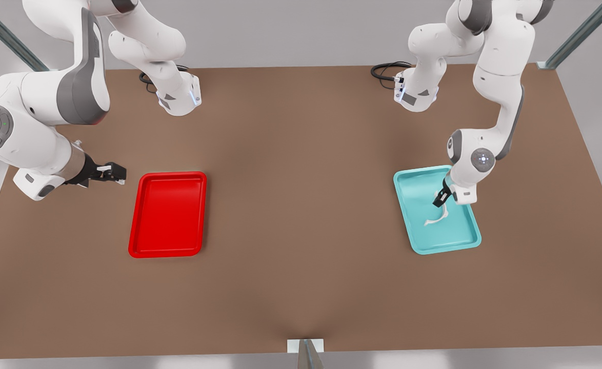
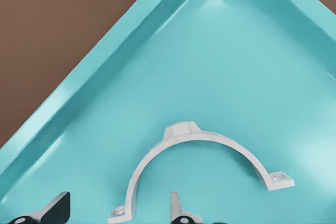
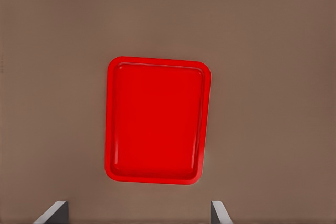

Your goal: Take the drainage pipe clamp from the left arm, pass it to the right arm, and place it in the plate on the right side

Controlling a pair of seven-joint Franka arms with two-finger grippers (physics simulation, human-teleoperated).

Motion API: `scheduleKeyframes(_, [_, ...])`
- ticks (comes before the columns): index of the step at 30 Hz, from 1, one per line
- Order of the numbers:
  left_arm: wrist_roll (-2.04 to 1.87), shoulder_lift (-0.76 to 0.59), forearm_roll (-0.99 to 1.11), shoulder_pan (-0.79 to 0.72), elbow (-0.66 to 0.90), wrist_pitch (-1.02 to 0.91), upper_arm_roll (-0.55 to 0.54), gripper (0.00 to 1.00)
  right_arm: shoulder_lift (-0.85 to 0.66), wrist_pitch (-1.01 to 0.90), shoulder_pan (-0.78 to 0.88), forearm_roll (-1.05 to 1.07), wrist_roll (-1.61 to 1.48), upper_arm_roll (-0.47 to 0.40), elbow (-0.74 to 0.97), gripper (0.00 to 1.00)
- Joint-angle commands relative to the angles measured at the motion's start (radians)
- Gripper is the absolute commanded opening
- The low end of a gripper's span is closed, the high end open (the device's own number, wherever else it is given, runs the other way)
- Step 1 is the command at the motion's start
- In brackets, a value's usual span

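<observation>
The white drainage pipe clamp [image 1: 437,218] lies flat inside the light teal tray [image 1: 449,241] on the front view's right. My left gripper [image 1: 440,199] hangs low over it, open. In the left wrist view the clamp [image 2: 199,142] arches across the teal tray floor [image 2: 236,61], and one of its end tabs sits between the left gripper's [image 2: 118,211] dark fingertips [image 2: 177,205]. The red plate [image 1: 170,212] rests on the front view's left. My right gripper [image 1: 118,173] waits open beside it, above the table; its wrist view looks at the plate [image 3: 157,121] past the right gripper [image 3: 136,214].
The brown table [image 1: 301,205] carries both trays far apart, with wide bare surface between them. Both arm bases [image 1: 180,97] and black cables [image 1: 385,69] stand at the back edge. A small metal bracket [image 1: 305,347] sits at the front edge.
</observation>
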Motion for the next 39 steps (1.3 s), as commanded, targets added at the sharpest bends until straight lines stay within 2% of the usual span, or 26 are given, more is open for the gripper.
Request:
scheduleKeyframes(1, [-0.205,0.016,0.038,0.001,0.001,0.031,0.002,0.84,-0.001,-0.002,0.0,0.001,-0.003,-0.001,0.0,1.0])
scheduleKeyframes(6, [-0.205,0.034,0.063,0.0,0.004,0.031,0.01,0.65,-0.001,-0.002,-0.001,0.001,-0.003,-0.001,-0.001,1.0])
scheduleKeyframes(9, [-0.205,0.033,0.063,0.0,0.004,0.031,0.009,0.5,-0.001,-0.002,-0.001,0.001,-0.003,-0.001,-0.001,1.0])
scheduleKeyframes(13, [-0.205,0.031,0.063,0.0,0.004,0.031,0.01,0.47,-0.001,-0.002,-0.001,0.001,-0.006,-0.001,-0.001,1.0])
scheduleKeyframes(20, [-0.205,0.031,0.063,0.0,0.004,0.031,0.01,0.21,0.0,-0.004,-0.004,0.002,-0.006,-0.001,-0.003,1.0])
scheduleKeyframes(26, [-0.205,0.004,0.063,-0.005,0.012,0.015,0.009,0.21,0.0,-0.002,-0.009,0.002,-0.017,-0.001,-0.003,1.0])
scheduleKeyframes(28, [-0.198,-0.018,0.063,-0.012,0.047,-0.07,0.009,0.21,0.0,-0.002,-0.007,0.002,-0.017,-0.001,-0.003,1.0])
scheduleKeyframes(32, [0.094,-0.078,0.063,-0.035,0.093,-0.106,-0.002,0.21,0.0,-0.002,-0.007,0.001,-0.017,-0.001,-0.003,1.0])
scheduleKeyframes(34, [0.169,-0.151,0.063,-0.112,0.125,-0.172,-0.01,0.21,0.0,-0.004,-0.007,0.001,-0.017,-0.001,-0.003,1.0])
scheduleKeyframes(36, [0.175,-0.137,0.061,-0.255,0.29,-0.321,-0.014,0.21,0.0,-0.004,-0.007,0.002,-0.017,-0.001,-0.003,1.0])
scheduleKeyframes(39, [0.177,-0.047,0.052,-0.442,0.471,-0.368,-0.017,0.21,0.0,-0.004,-0.009,0.002,-0.017,-0.001,-0.003,1.0])
